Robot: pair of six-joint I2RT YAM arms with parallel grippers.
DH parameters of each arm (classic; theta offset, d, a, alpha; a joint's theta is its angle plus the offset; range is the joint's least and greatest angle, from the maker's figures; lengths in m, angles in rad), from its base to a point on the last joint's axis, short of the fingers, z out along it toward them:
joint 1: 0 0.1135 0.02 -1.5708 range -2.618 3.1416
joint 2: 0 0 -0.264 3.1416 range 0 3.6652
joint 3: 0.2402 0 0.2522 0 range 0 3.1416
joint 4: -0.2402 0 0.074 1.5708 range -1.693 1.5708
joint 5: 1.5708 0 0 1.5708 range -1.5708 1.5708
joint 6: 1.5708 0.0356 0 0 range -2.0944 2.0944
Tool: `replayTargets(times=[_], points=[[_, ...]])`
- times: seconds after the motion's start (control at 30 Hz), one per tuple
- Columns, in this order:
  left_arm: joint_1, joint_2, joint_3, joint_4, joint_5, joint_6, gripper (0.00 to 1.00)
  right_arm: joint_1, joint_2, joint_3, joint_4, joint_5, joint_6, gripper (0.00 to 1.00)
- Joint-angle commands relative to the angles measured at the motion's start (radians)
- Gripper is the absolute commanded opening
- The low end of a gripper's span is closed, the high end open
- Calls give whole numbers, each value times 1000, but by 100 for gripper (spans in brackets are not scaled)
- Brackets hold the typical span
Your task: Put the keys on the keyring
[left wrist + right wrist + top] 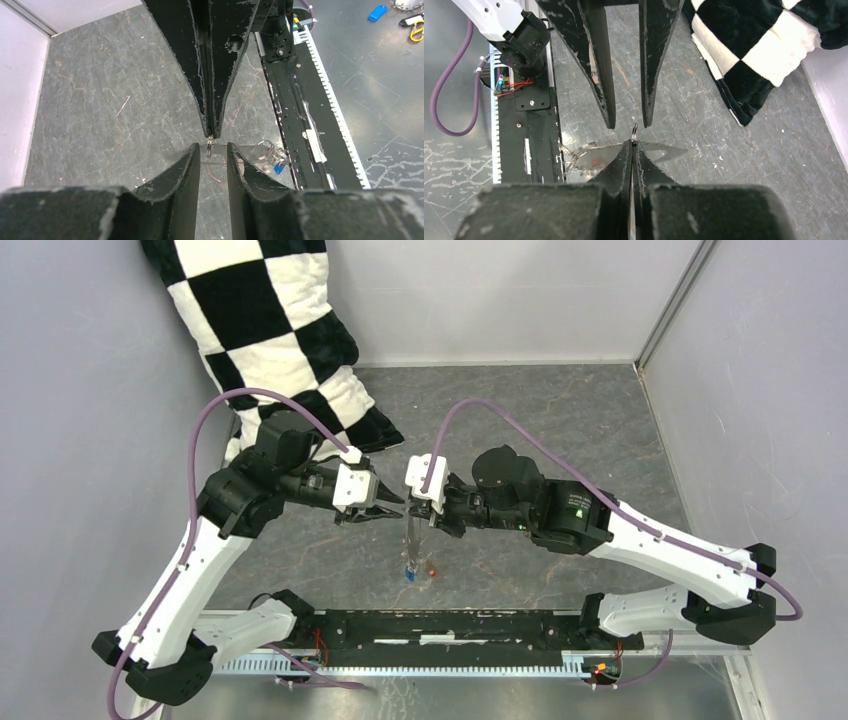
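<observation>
Right wrist: right hand clamped on keyring, left hand half-open.

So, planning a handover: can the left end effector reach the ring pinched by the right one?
Probably yes: the ring pokes past the right end effector's shut tips, and the left end effector's open fingers flank it, nothing between.

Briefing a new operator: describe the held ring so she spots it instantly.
Over the middle of the grey table, the right end effector meets the left end effector tip to tip. Shut, the right pinches a small metal ring edge-on. Unlike the rings beside the blue key, it isn't lying flat.
</observation>
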Motion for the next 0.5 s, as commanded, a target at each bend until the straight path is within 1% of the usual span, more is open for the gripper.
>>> replayTargets(times=[0.0, 0.17, 0.27, 0.37, 0.47], points=[[0, 6, 26, -64, 32, 95, 32, 6, 7, 76, 54, -27, 3, 1], [0, 14, 27, -83, -5, 130, 31, 7, 24, 101, 37, -41, 3, 1], [0, 16, 27, -84, -13, 151, 26, 6, 34, 113, 28, -45, 3, 1], [0, 19, 34, -77, -22, 149, 19, 7, 44, 130, 14, -47, 3, 1], [0, 19, 39, -63, -26, 128, 17, 7, 53, 139, 1, -48, 4, 1]])
